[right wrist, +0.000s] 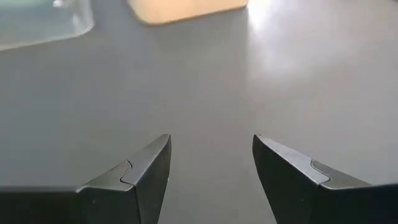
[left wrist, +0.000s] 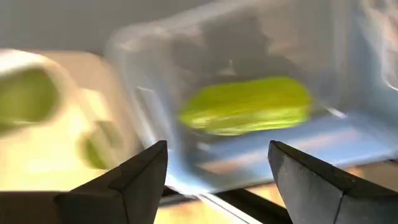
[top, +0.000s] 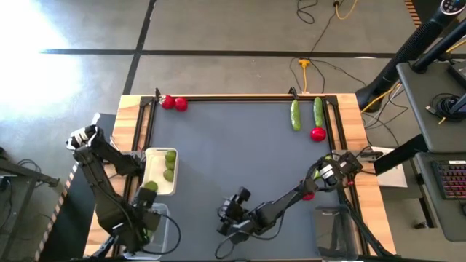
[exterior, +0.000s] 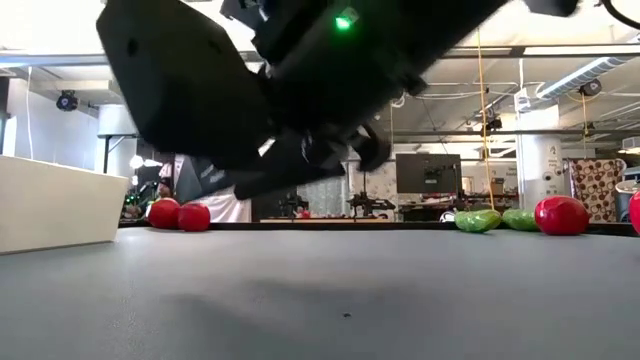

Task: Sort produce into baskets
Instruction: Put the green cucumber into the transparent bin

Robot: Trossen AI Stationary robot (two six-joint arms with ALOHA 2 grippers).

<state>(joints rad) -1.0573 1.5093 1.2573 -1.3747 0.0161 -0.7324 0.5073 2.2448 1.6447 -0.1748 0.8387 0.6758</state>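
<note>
My left gripper [top: 144, 220] [left wrist: 217, 180] hangs open, pointing down over a clear tub [top: 162, 227] at the table's near left. A green cucumber [left wrist: 245, 106] lies on that tub's floor, below and clear of the fingers. Beside the tub, a white tray [top: 154, 161] holds four limes [top: 170, 166]. My right gripper [top: 231, 215] [right wrist: 211, 168] is open over bare mat near the front middle, holding nothing. Two red pieces [top: 174, 103] lie at the far left. Two cucumbers [top: 306, 113] and a red piece [top: 317, 133] lie at the far right.
A second clear tub [top: 331, 229] stands at the near right. Another red piece [top: 308, 195] lies under my right arm. The dark mat [top: 233, 153] in the middle is bare. Wooden rails [top: 131, 145] border the table's sides.
</note>
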